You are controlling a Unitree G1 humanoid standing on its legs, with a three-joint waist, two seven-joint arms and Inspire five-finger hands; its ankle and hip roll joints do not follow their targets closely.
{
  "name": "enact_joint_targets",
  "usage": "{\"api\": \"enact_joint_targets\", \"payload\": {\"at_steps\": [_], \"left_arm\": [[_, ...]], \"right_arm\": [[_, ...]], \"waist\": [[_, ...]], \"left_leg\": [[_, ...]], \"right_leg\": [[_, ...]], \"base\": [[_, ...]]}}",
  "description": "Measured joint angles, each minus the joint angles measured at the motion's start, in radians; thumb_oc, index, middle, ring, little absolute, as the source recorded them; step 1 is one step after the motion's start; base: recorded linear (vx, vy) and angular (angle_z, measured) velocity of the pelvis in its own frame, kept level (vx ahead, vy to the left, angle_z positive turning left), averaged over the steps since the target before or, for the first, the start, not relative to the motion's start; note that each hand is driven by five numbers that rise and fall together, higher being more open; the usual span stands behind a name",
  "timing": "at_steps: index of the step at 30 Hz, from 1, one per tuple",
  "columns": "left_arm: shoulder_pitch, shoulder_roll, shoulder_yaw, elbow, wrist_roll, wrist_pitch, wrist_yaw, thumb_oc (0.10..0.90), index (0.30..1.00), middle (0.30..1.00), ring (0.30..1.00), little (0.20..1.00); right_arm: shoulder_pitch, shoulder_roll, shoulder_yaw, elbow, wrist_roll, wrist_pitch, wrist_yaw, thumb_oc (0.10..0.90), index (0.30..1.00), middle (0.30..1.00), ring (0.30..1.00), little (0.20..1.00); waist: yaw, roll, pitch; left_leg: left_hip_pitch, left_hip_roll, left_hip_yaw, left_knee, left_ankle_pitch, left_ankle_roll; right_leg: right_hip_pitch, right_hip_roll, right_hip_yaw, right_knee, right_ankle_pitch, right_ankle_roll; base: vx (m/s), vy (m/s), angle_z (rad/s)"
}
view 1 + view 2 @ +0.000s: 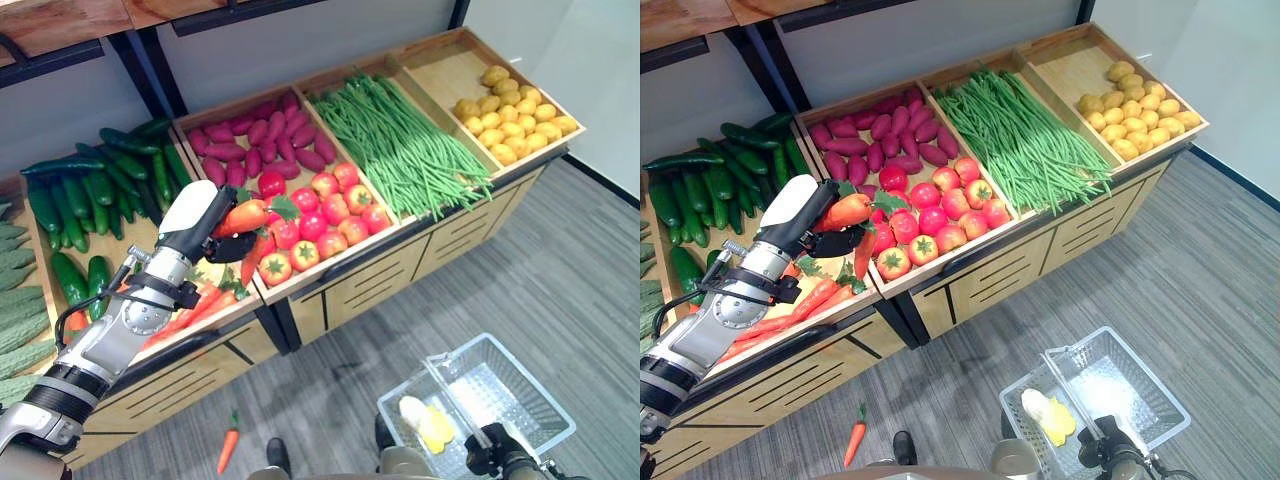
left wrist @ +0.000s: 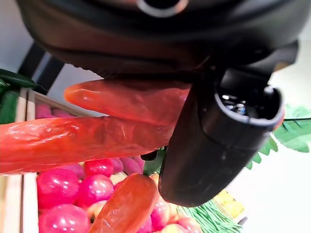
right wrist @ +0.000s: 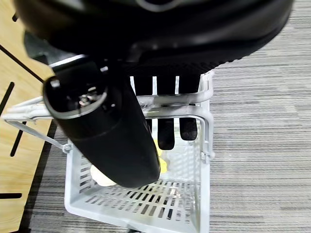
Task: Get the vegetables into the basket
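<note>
A long wooden produce stand [image 1: 440,235] with slanted compartments runs across the scene, holding dark green cucumbers [image 1: 95,190], purple sweet potatoes [image 1: 255,135], red tomatoes [image 1: 320,215], a heap of green long beans [image 1: 405,145] and yellow potatoes [image 1: 510,115]. Above the grey plank floor [image 1: 590,290] well in front of it hangs a pale grey perforated plastic basket [image 1: 540,400] with something pale and yellow [image 1: 425,425] inside. The right hand [image 3: 165,114] has its fingers curled over the basket's handle. The left hand [image 1: 205,225] hovers above the carrot and tomato compartments, clenched around orange carrots with green leaves [image 1: 245,215]. Another small orange carrot [image 1: 228,448] lies on the floor below the stand.
</note>
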Motion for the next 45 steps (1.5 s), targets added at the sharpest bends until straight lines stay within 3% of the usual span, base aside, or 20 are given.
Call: {"api": "enact_joint_targets", "payload": {"at_steps": [2, 5, 8, 9, 10, 11, 12, 13, 15, 16, 20, 23, 30, 36, 38, 41, 45], "left_arm": [[0.0, 0.0, -0.003, 0.0, -0.001, 0.0, -0.005, 0.4, 0.3, 0.3, 0.3, 0.3], [-0.029, 0.0, -0.043, -0.003, -0.02, 0.0, -0.01, 0.4, 0.3, 0.3, 0.3, 0.3], [-0.048, 0.009, -0.041, -0.017, -0.028, 0.0, -0.011, 0.4, 0.3, 0.3, 0.3, 0.3], [-0.056, 0.014, -0.041, -0.017, -0.03, 0.0, -0.011, 0.4, 0.3, 0.3, 0.3, 0.3], [-0.063, 0.045, -0.037, -0.019, -0.039, 0.001, -0.013, 0.4, 0.3, 0.3, 0.3, 0.3], [-0.069, 0.038, -0.038, -0.017, -0.038, 0.002, -0.023, 0.4, 0.3, 0.3, 0.3, 0.3], [-0.063, 0.033, -0.034, -0.03, -0.039, -0.001, -0.024, 0.4, 0.3, 0.3, 0.3, 0.3], [-0.059, 0.038, -0.031, -0.034, -0.039, -0.01, -0.024, 0.4, 0.3, 0.3, 0.3, 0.3], [-0.057, 0.051, -0.016, -0.03, -0.041, -0.008, -0.024, 0.4, 0.3, 0.3, 0.3, 0.3], [-0.032, 0.064, 0.02, -0.029, -0.061, -0.002, -0.023, 0.4, 0.3, 0.3, 0.3, 0.3], [-0.003, 0.067, 0.09, -0.034, -0.069, 0.005, -0.023, 0.4, 0.3, 0.3, 0.3, 0.3], [-0.004, 0.057, 0.09, -0.04, -0.069, 0.002, -0.023, 0.4, 0.3, 0.3, 0.3, 0.3], [-0.004, 0.031, 0.085, -0.06, -0.073, 0.005, -0.027, 0.4, 0.3, 0.3, 0.3, 0.3], [-0.004, -0.068, 0.043, -0.063, -0.117, 0.006, -0.044, 0.4, 0.3, 0.3, 0.3, 0.3], [-0.005, -0.111, 0.024, -0.063, -0.131, 0.006, -0.044, 0.4, 0.3, 0.3, 0.3, 0.3], [-0.005, -0.117, -0.012, -0.061, -0.137, 0.006, -0.047, 0.4, 0.3, 0.3, 0.3, 0.3], [-0.007, -0.13, -0.033, -0.052, -0.137, 0.017, -0.05, 0.4, 0.3, 0.3, 0.3, 0.3]], "right_arm": [[0.0, 0.0, -0.002, -0.002, 0.0, 0.0, 0.003, 0.4, 0.3, 0.3, 0.3, 0.3], [0.021, 0.005, -0.04, -0.001, 0.001, 0.001, 0.005, 0.4, 0.3, 0.3, 0.3, 0.3], [0.011, 0.012, -0.047, -0.013, 0.001, -0.002, 0.007, 0.4, 0.3, 0.3, 0.3, 0.3], [0.001, 0.021, -0.051, -0.013, 0.001, -0.002, 0.006, 0.4, 0.3, 0.3, 0.3, 0.3], [-0.047, 0.042, -0.04, -0.013, 0.004, 0.003, 0.014, 0.4, 0.3, 0.3, 0.3, 0.3], [-0.051, 0.049, -0.039, -0.018, 0.005, 0.004, 0.015, 0.4, 0.3, 0.3, 0.3, 0.3], [-0.049, 0.053, -0.037, -0.01, 0.006, 0.008, 0.011, 0.4, 0.3, 0.3, 0.3, 0.3], [-0.043, 0.053, -0.039, 0.005, 0.008, 0.015, 0.011, 0.4, 0.3, 0.3, 0.3, 0.3], [-0.018, 0.046, -0.037, 0.01, 0.006, 0.017, 0.014, 0.4, 0.3, 0.3, 0.3, 0.3], [-0.006, 0.043, -0.036, 0.01, 0.005, 0.017, 0.014, 0.4, 0.3, 0.3, 0.3, 0.3], [-0.03, 0.037, -0.035, -0.003, 0.003, 0.024, 0.013, 0.4, 0.3, 0.3, 0.3, 0.3], [0.002, 0.037, -0.036, -0.011, 0.004, 0.024, 0.015, 0.4, 0.3, 0.3, 0.3, 0.3], [0.039, 0.034, -0.038, -0.002, 0.004, 0.03, 0.014, 0.4, 0.3, 0.3, 0.3, 0.3], [0.041, -0.016, -0.044, -0.004, 0.004, 0.03, -0.007, 0.4, 0.3, 0.3, 0.3, 0.3], [0.042, -0.025, -0.056, -0.002, 0.005, 0.03, -0.009, 0.4, 0.3, 0.3, 0.3, 0.3], [0.045, -0.027, -0.06, 0.002, 0.007, 0.028, -0.01, 0.4, 0.3, 0.3, 0.3, 0.3], [0.037, -0.035, -0.064, 0.013, 0.017, 0.02, -0.012, 0.4, 0.3, 0.3, 0.3, 0.3]], "waist": [[-0.005, -0.008, 0.005], [-0.02, -0.029, 0.016], [-0.034, -0.062, 0.035], [-0.036, -0.077, 0.042], [-0.028, -0.083, 0.063], [-0.044, -0.081, 0.068], [-0.031, -0.073, 0.073], [0.007, -0.054, 0.083], [0.025, -0.053, 0.088], [0.058, -0.063, 0.084], [0.061, -0.055, 0.082], [0.029, -0.057, 0.075], [0.013, -0.049, 0.057], [-0.011, 0.039, 0.01], [-0.011, 0.057, 0.008], [-0.011, 0.062, 0.01], [0.019, 0.041, 0.033]], "left_leg": [[0.002, -0.001, 0.006, 0.0, -0.003, 0.004], [0.012, -0.037, 0.028, -0.003, -0.016, 0.022], [0.01, -0.079, 0.088, 0.0, -0.028, 0.047], [0.008, -0.092, 0.117, 0.002, -0.034, 0.057], [-0.007, -0.065, 0.197, 0.012, -0.055, 0.087], [-0.007, -0.062, 0.206, 0.008, -0.051, 0.097], [-0.005, -0.043, 0.247, 0.005, -0.037, 0.1], [0.008, -0.015, 0.273, 0.006, -0.041, 0.1], [0.004, 0.0, 0.28, 0.025, -0.05, 0.095], [0.016, -0.002, 0.314, 0.028, -0.041, 0.073], [0.024, -0.001, 0.373, 0.029, -0.037, 0.052], [0.039, 0.023, 0.375, 0.042, -0.04, 0.037], [0.039, 0.05, 0.349, 0.065, -0.037, 0.027], [0.04, 0.078, 0.319, 0.068, -0.027, 0.012], [0.04, 0.088, 0.31, 0.078, -0.02, 0.003], [0.042, 0.106, 0.285, 0.102, -0.005, -0.012], [0.018, 0.121, 0.106, 0.199, 0.033, -0.056]], "right_leg": [[0.0, -0.007, 0.005, 0.0, 0.002, 0.004], [-0.005, -0.033, 0.03, 0.004, 0.009, 0.019], [-0.061, -0.065, 0.093, 0.029, 0.029, 0.045], [-0.085, -0.069, 0.113, 0.036, 0.052, 0.049], [-0.14, -0.054, 0.054, 0.013, 0.181, 0.065], [-0.141, -0.059, -0.001, 0.022, 0.168, 0.067], [-0.15, -0.073, -0.13, 0.131, 0.08, 0.036], [-0.163, -0.079, -0.226, 0.284, -0.013, 0.008], [-0.103, -0.096, -0.225, 0.348, -0.106, 0.035], [-0.082, -0.1, -0.245, 0.333, -0.128, 0.021], [-0.032, -0.057, -0.206, 0.172, -0.105, 0.002], [-0.003, -0.039, -0.207, 0.119, -0.097, -0.007], [0.027, -0.005, -0.19, 0.055, -0.061, -0.028], [0.042, 0.026, -0.186, 0.024, -0.052, -0.039], [0.049, 0.038, -0.186, 0.017, -0.051, -0.046], [0.064, 0.054, -0.184, 0.0, -0.051, -0.056], [0.052, 0.049, -0.131, 0.045, -0.083, -0.095]], "base": [[-0.02, 0.156, -0.09], [-0.08, 0.164, -0.15], [-0.17, 0.147, -0.52], [-0.24, 0.177, -1.43], [-0.19, 0.135, -1.24], [-0.14, 0.105, -1.08], [-0.03, 0.088, -0.69], [-0.03, 0.066, -0.75], [-0.04, 0.03, -0.57], [-0.02, -0.058, -0.51], [0.02, -0.083, -0.58], [0.03, -0.147, -0.12], [0.01, -0.134, -0.13], [-0.02, -0.241, -0.05], [0.0, -0.162, -0.02], [-0.04, -0.164, -0.06], [0.03, -0.005, -0.33]]}}
